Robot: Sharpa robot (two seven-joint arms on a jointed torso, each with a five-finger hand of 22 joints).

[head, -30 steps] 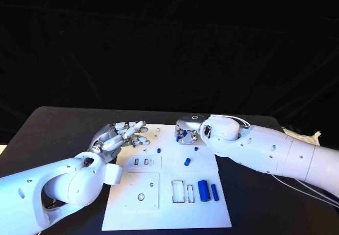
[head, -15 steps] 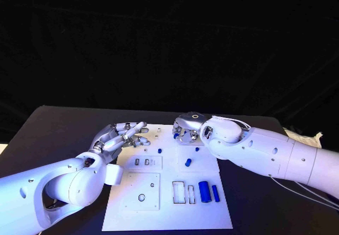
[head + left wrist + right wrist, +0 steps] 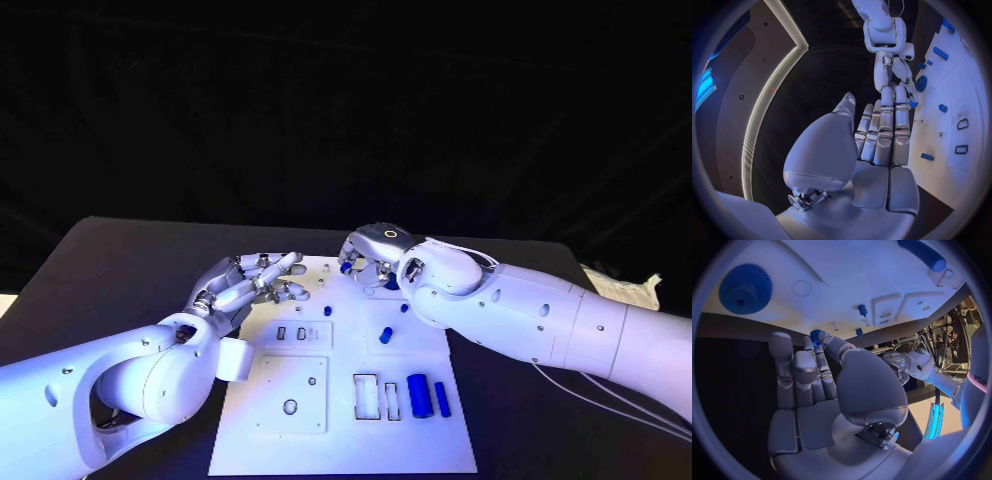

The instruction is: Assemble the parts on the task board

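Note:
The white task board (image 3: 335, 440) lies in the middle of the table. My right hand (image 3: 372, 262) hovers at the board's far edge and pinches a small blue gear (image 3: 815, 334) between thumb and a finger. A large blue gear (image 3: 745, 288) sits on the board close to it. My left hand (image 3: 253, 285) is over the board's far left corner, fingers stretched out and holding nothing. Two long blue cylinders (image 3: 418, 393) lie at the near right beside empty slots (image 3: 365, 395). Small blue pegs (image 3: 385, 335) are scattered mid-board.
The black table (image 3: 116, 270) surrounds the board on all sides. My right forearm (image 3: 548, 315) crosses the table's right side, my left forearm (image 3: 101, 385) the near left. Pale items (image 3: 627, 288) lie at the far right edge.
My right hand has shifted a little to the left along the board's far edge and turned. My left hand has stayed almost where it was.

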